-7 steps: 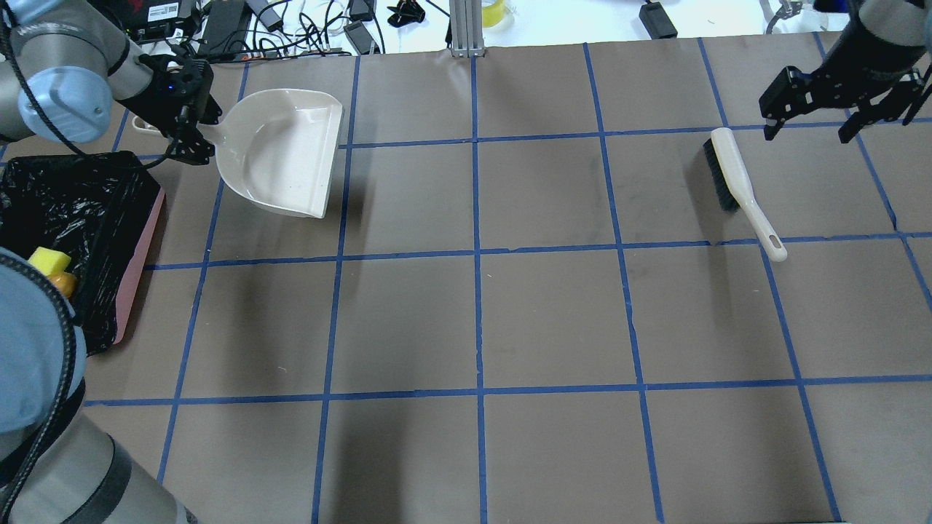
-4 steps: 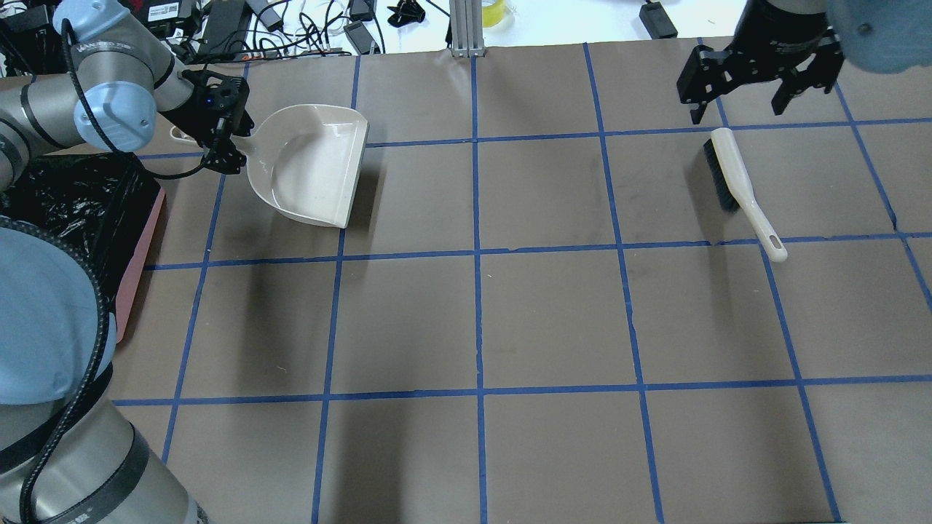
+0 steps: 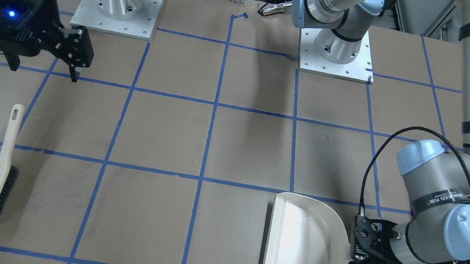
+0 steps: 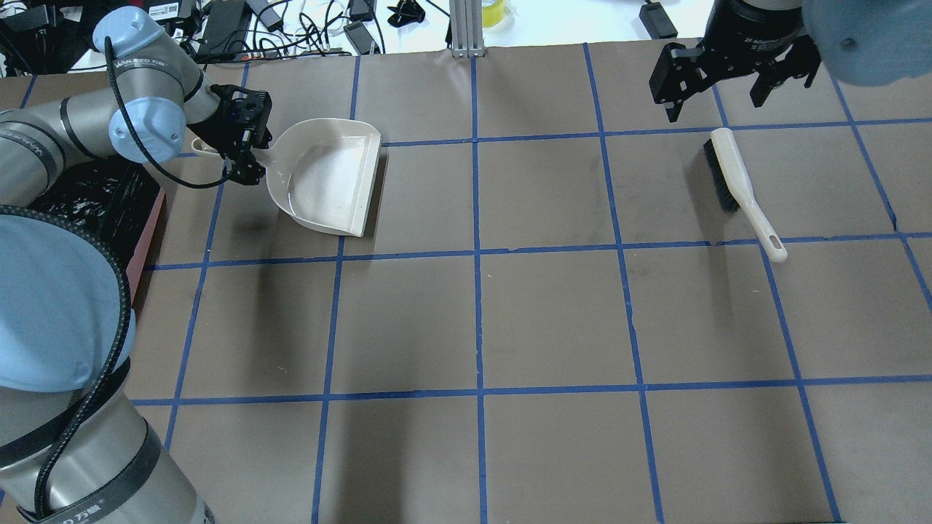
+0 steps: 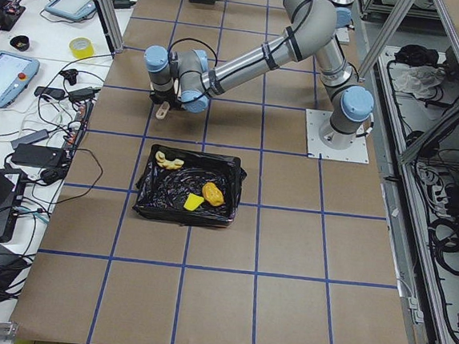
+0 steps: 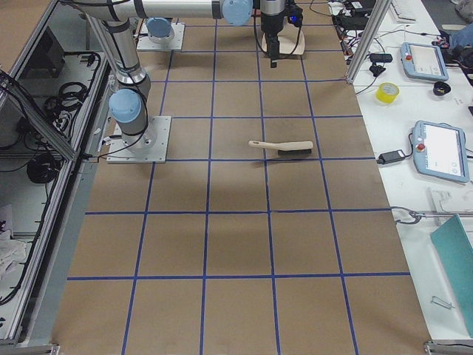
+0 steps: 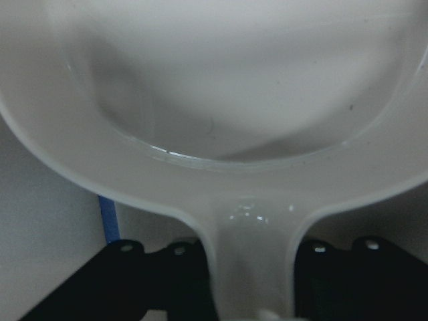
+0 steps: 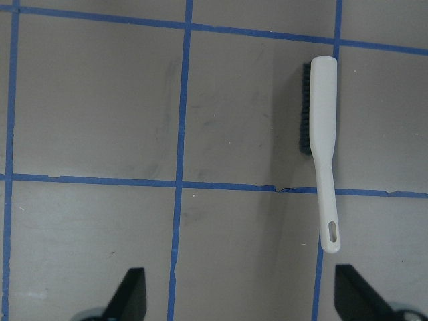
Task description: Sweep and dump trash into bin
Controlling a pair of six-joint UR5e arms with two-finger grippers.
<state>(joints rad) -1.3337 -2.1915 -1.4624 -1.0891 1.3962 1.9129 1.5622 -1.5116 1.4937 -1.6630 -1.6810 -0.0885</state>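
Observation:
My left gripper is shut on the handle of the cream dustpan, which sits empty and low over the table at the far left; its pan fills the left wrist view. The pink bin with its black bag stands left of it. In the exterior left view the bin holds the trash: the potato shape, the croissant and the wedge. My right gripper is open and empty, raised beyond the cream brush, which lies on the table.
An aluminium post and a bench with cables and devices line the far edge. The two arm bases stand at my side of the table. My left arm's elbow hangs over the bin.
My left gripper has carried the dustpan rightward, away from the bin. My right gripper has moved left, to beyond the brush's head. The brush has not moved.

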